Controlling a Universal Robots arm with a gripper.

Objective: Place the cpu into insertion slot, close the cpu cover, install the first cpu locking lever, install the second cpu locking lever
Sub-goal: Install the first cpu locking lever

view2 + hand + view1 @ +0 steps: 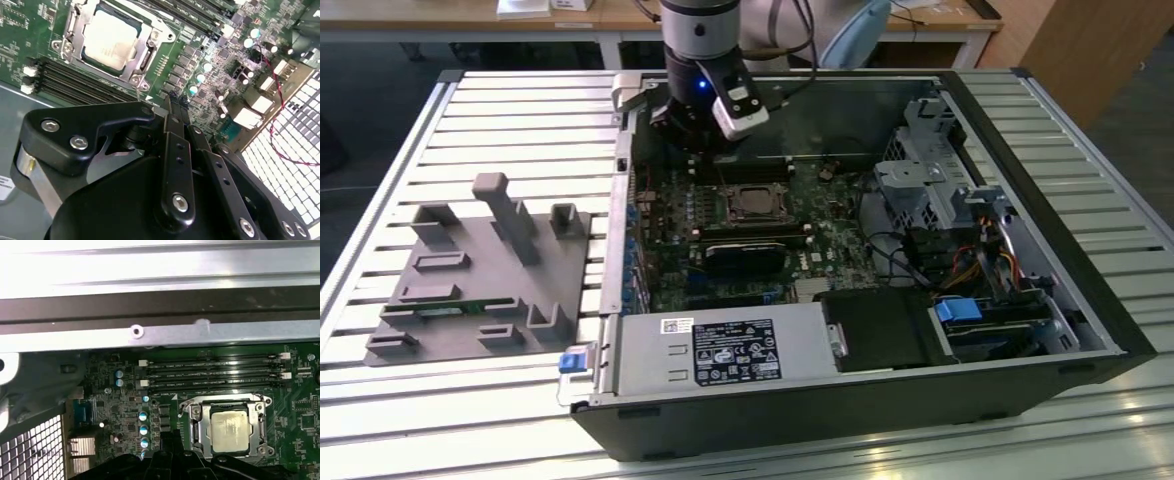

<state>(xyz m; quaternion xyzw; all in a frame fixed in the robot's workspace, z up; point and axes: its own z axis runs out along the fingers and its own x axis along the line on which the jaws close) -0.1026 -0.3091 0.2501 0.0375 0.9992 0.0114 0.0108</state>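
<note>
Nearest you in the open computer case (1101, 345) sits the power supply (720, 352), then a long black block (747, 250), and beyond it the cpu (754, 204) lies flat in the insertion slot (732, 205) at mid-board. In the second wrist view its pale metal face (110, 37) shows through the cut-out of the cpu cover (147, 50), which lies down around it. You cannot tell from here whether either locking lever is latched. Farthest off, the gripper (175, 100) hangs over the board's far side, just beyond the memory slots (210, 375). Its jaws are drawn together and hold nothing. Judge the chip light, stiff and fragile, best taken by its edges. The cover looks like thin, springy sheet metal, best pressed on its frame and never on the chip's face.
</note>
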